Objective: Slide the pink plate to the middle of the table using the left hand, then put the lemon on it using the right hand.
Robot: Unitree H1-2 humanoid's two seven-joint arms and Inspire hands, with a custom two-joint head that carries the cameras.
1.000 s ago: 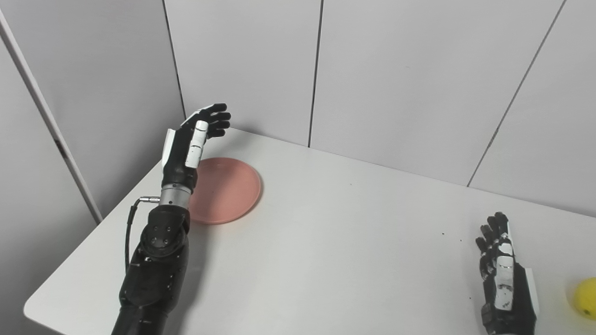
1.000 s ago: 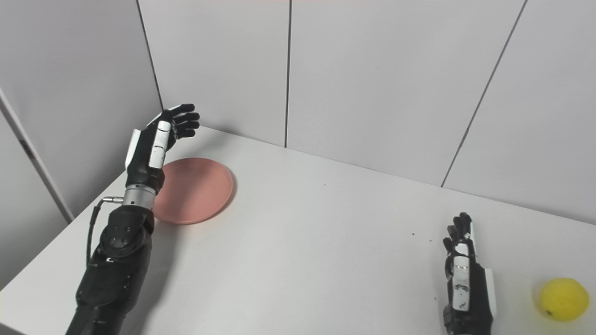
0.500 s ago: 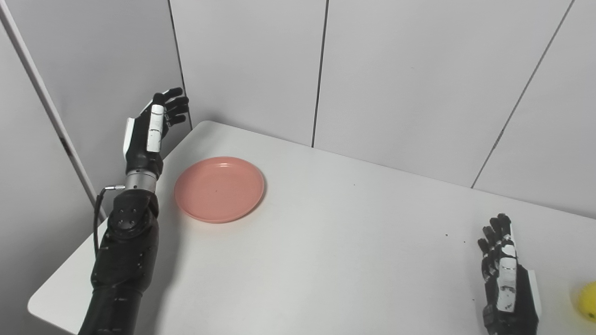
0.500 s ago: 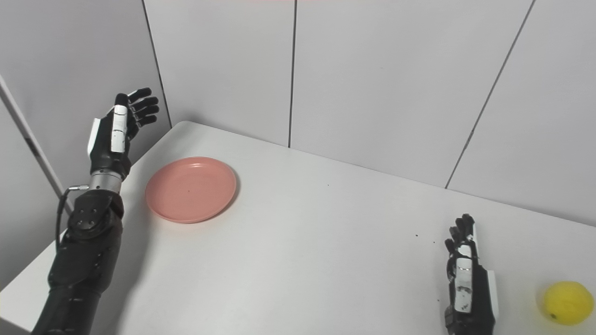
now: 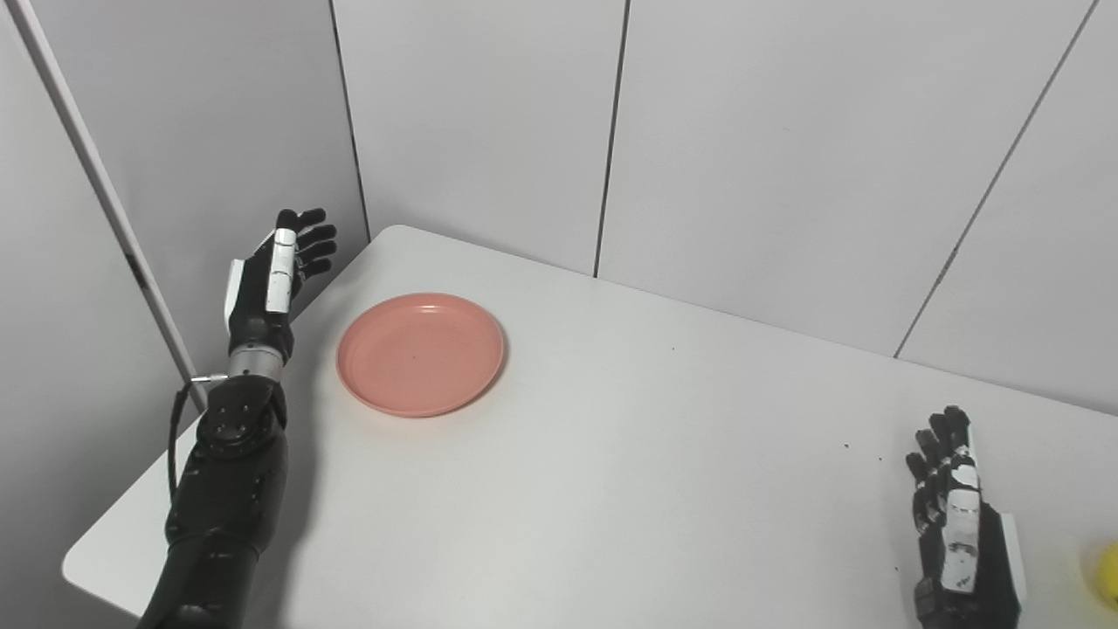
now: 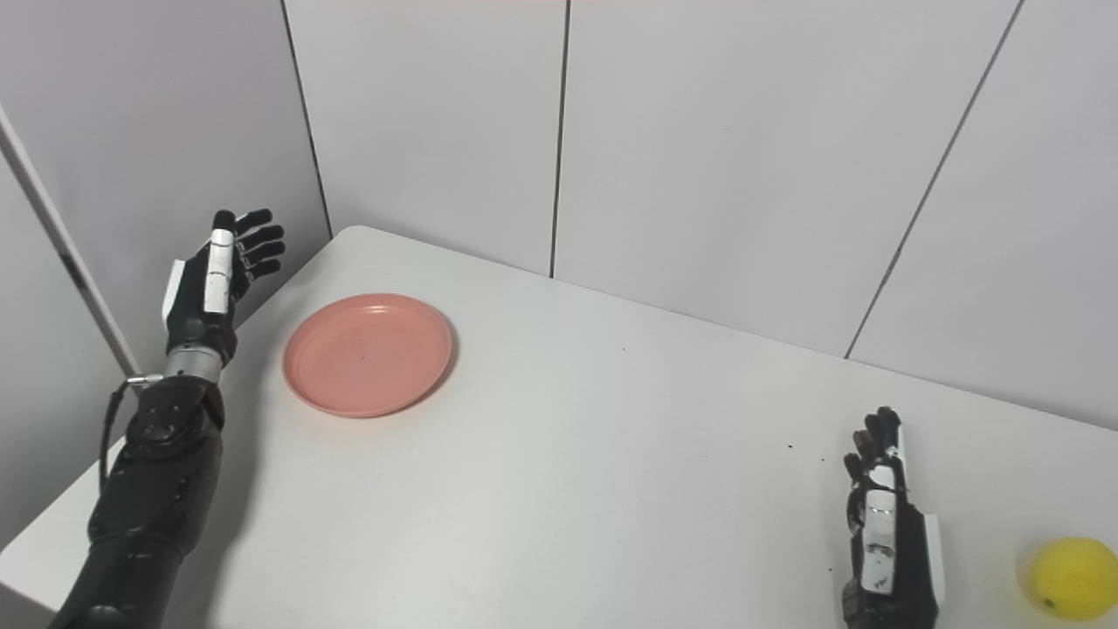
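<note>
A round pink plate (image 5: pixel 420 353) lies flat on the white table (image 5: pixel 629 454), near its far left corner. My left hand (image 5: pixel 275 275) is raised beside the table's left edge, to the left of the plate and clear of it, fingers spread and holding nothing. My right hand (image 6: pixel 886 537) rests low at the front right with its fingers extended and nothing in it. The yellow lemon (image 6: pixel 1073 577) sits on the table just right of that hand, a short gap between them.
Grey wall panels (image 5: pixel 751 140) stand close behind the table and along its left side, hemming in the left arm (image 5: pixel 223 489). A few dark specks (image 5: pixel 860 447) dot the tabletop near the right hand.
My left hand has swung from above the plate's left part outward to the left, then dropped lower beside the table edge. The plate is now fully uncovered. The camera has shifted slightly.
</note>
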